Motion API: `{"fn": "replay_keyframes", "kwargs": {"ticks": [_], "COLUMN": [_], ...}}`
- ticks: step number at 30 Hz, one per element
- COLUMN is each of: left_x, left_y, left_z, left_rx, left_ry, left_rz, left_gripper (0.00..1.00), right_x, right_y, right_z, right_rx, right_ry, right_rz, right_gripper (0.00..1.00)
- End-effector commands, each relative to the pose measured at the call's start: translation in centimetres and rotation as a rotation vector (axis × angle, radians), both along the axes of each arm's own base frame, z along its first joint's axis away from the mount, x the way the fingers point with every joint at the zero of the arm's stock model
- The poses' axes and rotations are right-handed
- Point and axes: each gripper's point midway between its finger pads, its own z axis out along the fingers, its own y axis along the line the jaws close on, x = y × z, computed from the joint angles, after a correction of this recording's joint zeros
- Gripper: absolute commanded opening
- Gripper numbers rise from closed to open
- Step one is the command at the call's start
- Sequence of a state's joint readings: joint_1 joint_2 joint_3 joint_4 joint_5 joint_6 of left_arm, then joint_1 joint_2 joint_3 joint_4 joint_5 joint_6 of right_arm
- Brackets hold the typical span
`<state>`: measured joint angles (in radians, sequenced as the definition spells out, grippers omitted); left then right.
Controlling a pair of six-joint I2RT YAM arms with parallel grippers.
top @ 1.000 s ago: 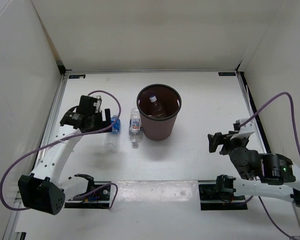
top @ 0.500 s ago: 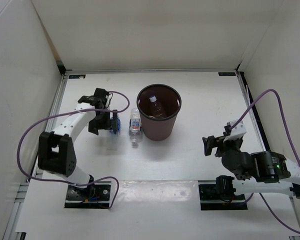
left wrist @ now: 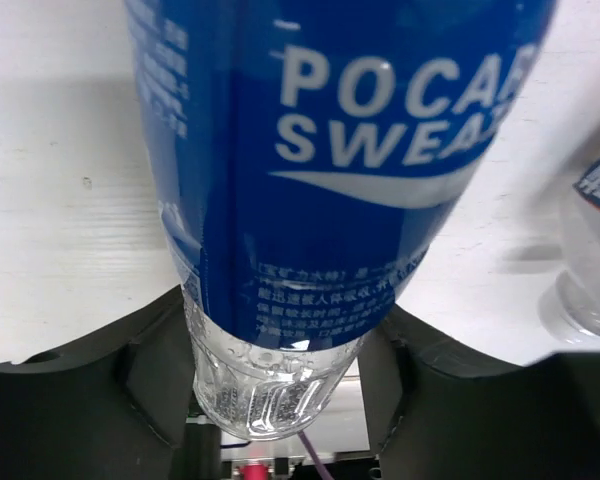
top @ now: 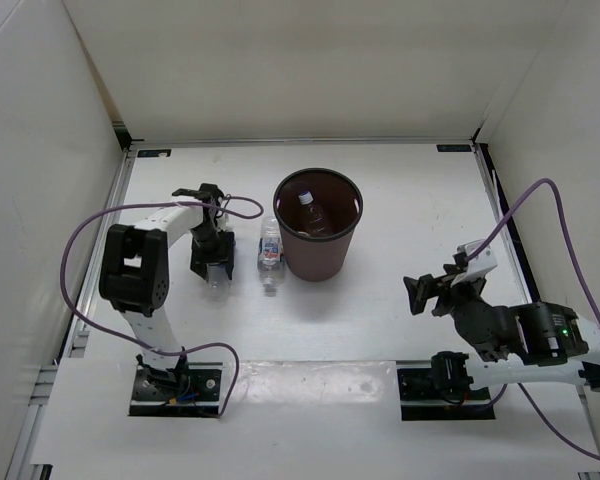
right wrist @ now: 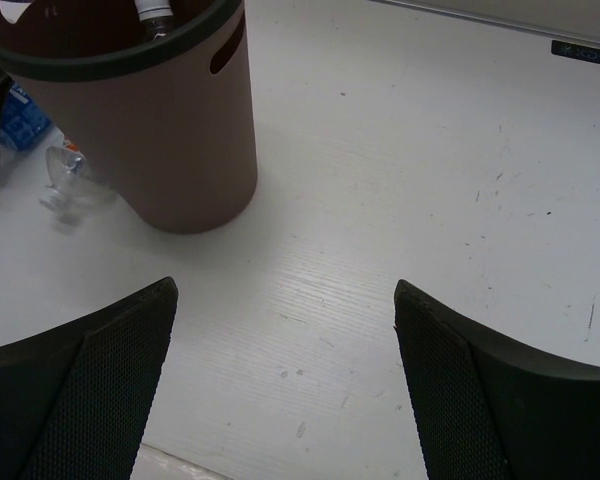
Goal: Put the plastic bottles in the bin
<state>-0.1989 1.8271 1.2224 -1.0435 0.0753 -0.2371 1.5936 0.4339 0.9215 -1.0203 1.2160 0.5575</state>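
Left gripper [left wrist: 280, 345] clamped on blue-label bottle [left wrist: 330, 150], which lies on table [top: 400, 200] left of bin [top: 318, 258].
Right gripper [right wrist: 285, 295] wide apart, nothing between its fingers, over bare table well right of bin. Bin stands upright mid-table with a capped bottle [top: 310, 215] inside. Pale-label bottle [top: 269, 250] lies just beside bin's left wall, between bin and gripped bottle.

Blue-label bottle [left wrist: 360, 150], L of bin [top: 318, 262]: far end cut off in L wrist view; from above mostly hidden under left tool [top: 208, 265]. Bottle in bin [top: 310, 215]: label too small to ID.
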Motion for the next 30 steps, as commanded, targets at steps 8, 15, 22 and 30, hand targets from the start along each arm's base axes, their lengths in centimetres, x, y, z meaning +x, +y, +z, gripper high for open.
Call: {"fn": "replay_keyframes", "kwargs": {"ticks": [8, 15, 22, 30], "left_x": [3.3, 4.0, 6.2, 5.5], "left_y": [1.6, 3.3, -2.0, -10.2], "left_z": [9.5, 22.6, 33.3, 42.1], "left_rx": [0.024, -0.065, -0.198, -0.527], "left_ry": [-0.42, -0.94, -1.361, -1.525], "left_rz": [0.052, 0.196, 0.013, -0.362], "left_gripper": [0.35, 0.33, 0.33, 0.34], "right_x": [0.2, 0.4, 0.3, 0.3], "right_y": [-0.2, -0.9, -1.0, -1.3], "right_z": [0.8, 1.0, 1.1, 1.0], "right_rx": [0.062, 0.094, 0.113, 0.126], "right_ry": [-0.011, -0.014, -0.008, -0.004], "right_rz": [-0.016, -0.045, -0.03, -0.036], "right_gripper": [0.9, 0.9, 0.9, 0.9]}}
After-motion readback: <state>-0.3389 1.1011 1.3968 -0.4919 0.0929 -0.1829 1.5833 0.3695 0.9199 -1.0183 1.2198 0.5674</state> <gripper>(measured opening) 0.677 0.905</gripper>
